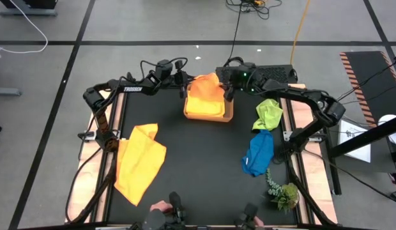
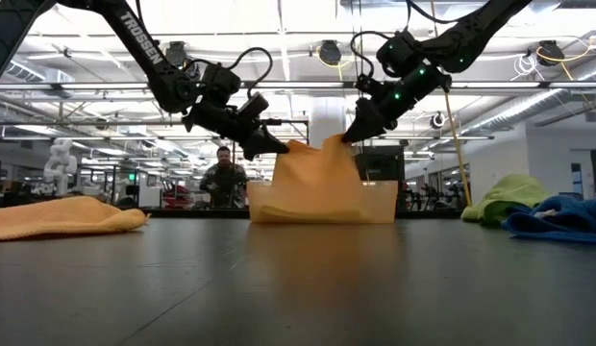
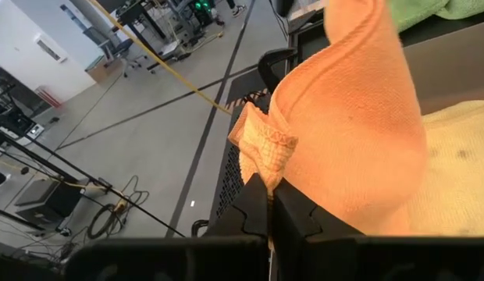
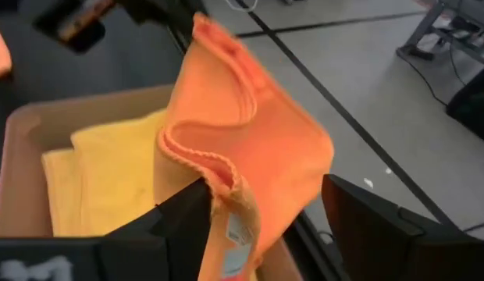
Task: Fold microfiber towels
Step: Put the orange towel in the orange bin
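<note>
The black matte tabletop [image 1: 198, 160], edged along both long sides by pale wooden strips, carries several things. Toward the far middle stands a shallow tan rectangular tray [image 1: 227, 117]. Near the left edge a crumpled orange microfiber towel [image 1: 139, 161] lies spread flat. On the right side a bunched lime green microfiber towel [image 1: 269, 114] rests near the far corner, and just beside it, nearer the front, lies a rumpled blue microfiber towel [image 1: 258, 153]. A small leafy green plant sprig [image 1: 282, 190] lies at the front right corner.
</note>
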{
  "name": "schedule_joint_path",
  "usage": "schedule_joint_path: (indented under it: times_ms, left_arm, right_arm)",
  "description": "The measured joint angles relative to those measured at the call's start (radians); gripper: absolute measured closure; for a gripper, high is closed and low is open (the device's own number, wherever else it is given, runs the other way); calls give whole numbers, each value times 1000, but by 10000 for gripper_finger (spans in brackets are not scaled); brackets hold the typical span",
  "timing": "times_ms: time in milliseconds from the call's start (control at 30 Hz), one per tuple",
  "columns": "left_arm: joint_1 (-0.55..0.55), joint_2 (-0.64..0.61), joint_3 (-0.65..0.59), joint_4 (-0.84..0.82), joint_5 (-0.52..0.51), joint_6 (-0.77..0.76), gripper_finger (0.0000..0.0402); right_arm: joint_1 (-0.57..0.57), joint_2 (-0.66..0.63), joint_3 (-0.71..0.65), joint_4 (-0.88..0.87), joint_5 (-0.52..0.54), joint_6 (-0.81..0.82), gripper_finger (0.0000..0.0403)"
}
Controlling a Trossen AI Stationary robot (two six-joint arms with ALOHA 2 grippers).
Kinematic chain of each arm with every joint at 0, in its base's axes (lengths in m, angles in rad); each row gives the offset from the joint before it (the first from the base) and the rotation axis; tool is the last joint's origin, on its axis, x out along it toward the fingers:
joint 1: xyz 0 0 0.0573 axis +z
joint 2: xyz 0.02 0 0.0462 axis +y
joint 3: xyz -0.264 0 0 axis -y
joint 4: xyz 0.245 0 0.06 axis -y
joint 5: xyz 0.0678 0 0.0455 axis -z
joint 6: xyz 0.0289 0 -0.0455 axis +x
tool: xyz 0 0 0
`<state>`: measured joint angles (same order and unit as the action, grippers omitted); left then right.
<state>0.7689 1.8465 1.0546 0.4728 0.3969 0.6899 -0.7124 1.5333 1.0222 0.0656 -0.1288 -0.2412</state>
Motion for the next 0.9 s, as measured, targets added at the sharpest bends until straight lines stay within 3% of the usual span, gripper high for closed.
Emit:
schedule_joint_path:
  times_ms: [167,400,600,900]
  left_arm:
    - [-6,0,0,0,0,4,401]
    - [-7,0,0,2,-21,7,401]
    - [-17,-3,0,4,-23,12,401]
    - [-78,-176,-2,-107,-41,47,401]
  right_arm:
    - [-16,1,39,6,-35,-9,162]
    - [-49,2,63,-114,-55,-15,146]
    - [-54,2,63,-19,-97,-20,127]
    - [-52,3,63,41,-154,-14,99]
